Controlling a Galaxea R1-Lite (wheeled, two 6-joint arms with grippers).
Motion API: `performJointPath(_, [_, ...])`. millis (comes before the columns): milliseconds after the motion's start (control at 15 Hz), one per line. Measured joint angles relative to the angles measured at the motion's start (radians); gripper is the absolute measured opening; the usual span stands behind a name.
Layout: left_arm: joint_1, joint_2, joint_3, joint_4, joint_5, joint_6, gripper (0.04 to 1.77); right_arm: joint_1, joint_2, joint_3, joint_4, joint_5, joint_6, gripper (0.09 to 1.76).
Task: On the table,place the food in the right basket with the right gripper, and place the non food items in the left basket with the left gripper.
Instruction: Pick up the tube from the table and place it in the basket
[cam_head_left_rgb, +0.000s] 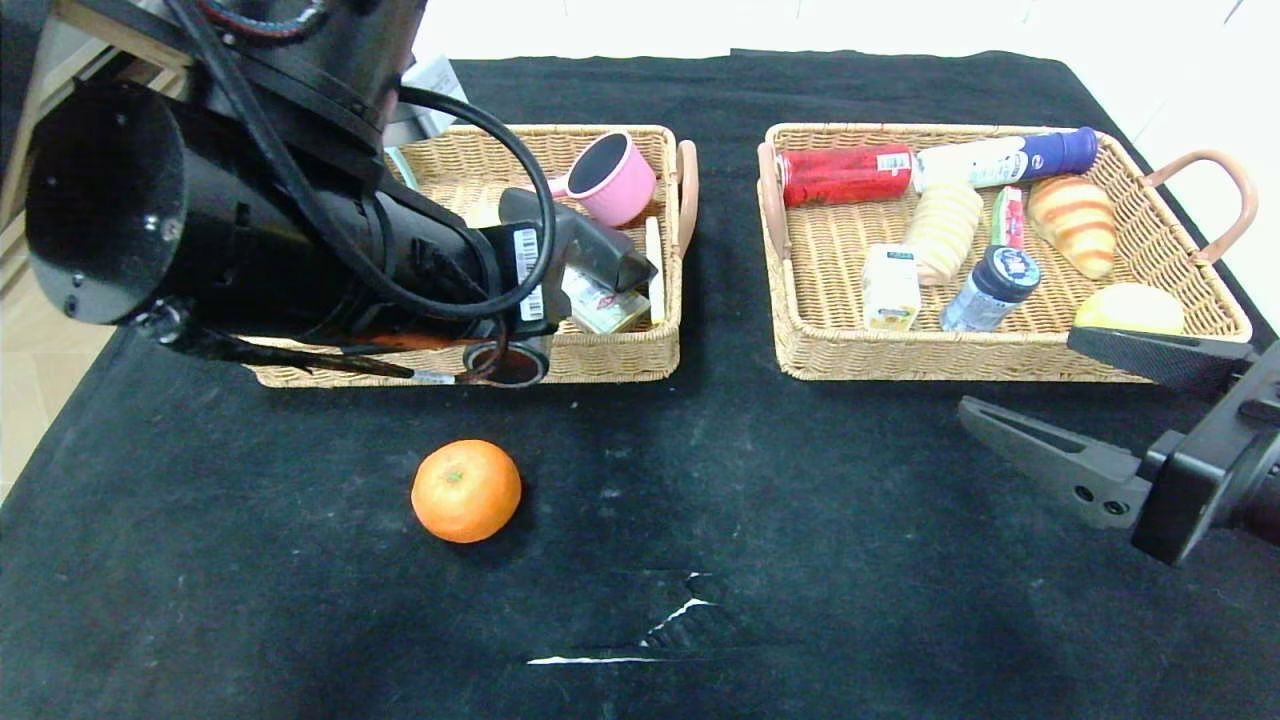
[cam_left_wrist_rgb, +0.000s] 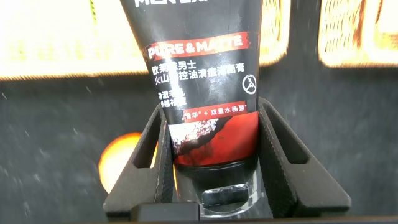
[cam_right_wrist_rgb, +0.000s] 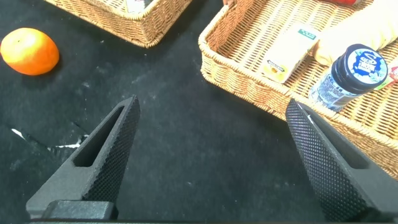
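From the head view, the counter (cam_head_left_rgb: 800, 520) lies under black cloth with a small white tear (cam_head_left_rgb: 640, 640) near its front edge. An orange (cam_head_left_rgb: 466, 490) sits alone on the cloth, in front of the left basket (cam_head_left_rgb: 610, 355) and apart from it. The bulky left arm reaches over that basket, covering much of it; a pink cup (cam_head_left_rgb: 612, 178) rests at the far side and a flat packet (cam_head_left_rgb: 600, 305) shows beside the arm. The right basket (cam_head_left_rgb: 830, 340) holds a red can (cam_head_left_rgb: 845, 175), a white and blue bottle (cam_head_left_rgb: 1005, 158), a small white juice carton (cam_head_left_rgb: 890, 287), a dark-capped jar (cam_head_left_rgb: 995, 288), a croissant (cam_head_left_rgb: 1075, 225), a ridged pale bun (cam_head_left_rgb: 942, 230) and a yellow fruit (cam_head_left_rgb: 1130, 307). The right claw (cam_head_left_rgb: 1040, 385) hovers just in front of that basket's near right corner, jaws spread wide and holding nothing.

In the left wrist view, the left claw (cam_left_wrist_rgb: 214, 149) is clenched on a black tube (cam_left_wrist_rgb: 199, 81) with a red band, its cap end between the jaws. The orange (cam_left_wrist_rgb: 121, 155) glows blurred on the cloth below.

In the right wrist view, the right claw (cam_right_wrist_rgb: 211, 149) stands released over bare cloth, the orange (cam_right_wrist_rgb: 30, 51) well off to one side. The juice carton (cam_right_wrist_rgb: 286, 55) and dark-capped jar (cam_right_wrist_rgb: 351, 74) lie inside the right basket (cam_right_wrist_rgb: 249, 81).
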Motion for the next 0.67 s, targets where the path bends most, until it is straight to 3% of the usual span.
performJointPath(400, [0.169,-0.007,0.012,-0.148,-0.143,0.150,0.84,0.000,-0.003,0.000,0.000,0.000,0.000,1.71])
performJointPath(667, [0.229,0.030,0.024,-0.247,-0.149,0.205,0.84,0.000,-0.003,0.000,0.000,0.000,0.000,1.71])
